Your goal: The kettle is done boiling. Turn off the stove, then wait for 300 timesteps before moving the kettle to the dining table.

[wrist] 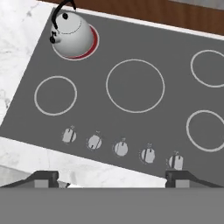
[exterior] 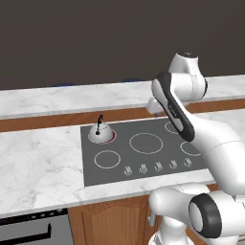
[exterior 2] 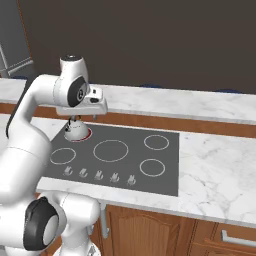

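kettle beyond gripper (upper left)

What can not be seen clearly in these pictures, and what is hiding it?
- Kettle, right base view: its top is hidden behind the robot's hand.
- Stove, left base view: its right part is covered by the arm.
- Knobs, hand view: too small to tell which one controls the red burner.
- Gripper, hand view: hand body cut by the bottom edge.

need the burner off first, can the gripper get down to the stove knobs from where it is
Probably yes. The gripper hangs open above the stove, with nothing between it and the knobs; the kettle sits well away.
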You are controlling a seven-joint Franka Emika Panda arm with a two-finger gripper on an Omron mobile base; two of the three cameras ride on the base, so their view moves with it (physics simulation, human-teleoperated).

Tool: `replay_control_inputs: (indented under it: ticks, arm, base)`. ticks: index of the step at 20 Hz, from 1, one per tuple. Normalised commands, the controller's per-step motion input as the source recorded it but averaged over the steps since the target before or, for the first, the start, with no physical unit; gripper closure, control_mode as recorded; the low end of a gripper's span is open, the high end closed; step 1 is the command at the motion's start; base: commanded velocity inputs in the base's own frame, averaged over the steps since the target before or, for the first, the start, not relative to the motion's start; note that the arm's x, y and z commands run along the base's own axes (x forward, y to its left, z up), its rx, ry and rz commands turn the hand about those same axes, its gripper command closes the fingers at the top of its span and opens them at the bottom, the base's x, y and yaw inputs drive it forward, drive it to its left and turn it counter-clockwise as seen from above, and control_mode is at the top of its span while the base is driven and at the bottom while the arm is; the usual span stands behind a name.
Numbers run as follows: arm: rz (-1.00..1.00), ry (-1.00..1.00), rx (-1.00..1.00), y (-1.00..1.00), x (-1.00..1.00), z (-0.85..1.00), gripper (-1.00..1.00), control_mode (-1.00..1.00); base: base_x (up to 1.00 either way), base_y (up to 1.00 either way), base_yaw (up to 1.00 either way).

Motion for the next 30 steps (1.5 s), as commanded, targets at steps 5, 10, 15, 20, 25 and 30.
replay_control_inputs:
  ticks: [5, 10, 15, 20, 25, 30]
  arm:
    - [0.19, 0.00, -0.09, 0.11, 0.00, 0.00, -1.00, -1.00]
    - [0.15, 0.00, -0.14, 0.11, -0.04, 0.00, -1.00, -1.00]
    - [0.20, 0.00, -0.07, 0.00, -0.04, 0.00, -1.00, -1.00]
    - [0.26, 0.00, 0.00, 0.00, -0.01, 0.00, -1.00, -1.00]
    - [0.26, 0.00, -0.07, 0.02, -0.05, -0.05, -1.00, -1.00]
    - [0.27, 0.00, -0.13, 0.02, -0.01, -0.17, -1.00, -1.00]
  base:
    - [0.00, 0.00, 0.00]
    - [0.00, 0.00, 0.00]
    - [0.00, 0.00, 0.00]
    - [0.00, 0.00, 0.00]
    - [0.00, 0.00, 0.00]
    - [0.00, 0.00, 0.00]
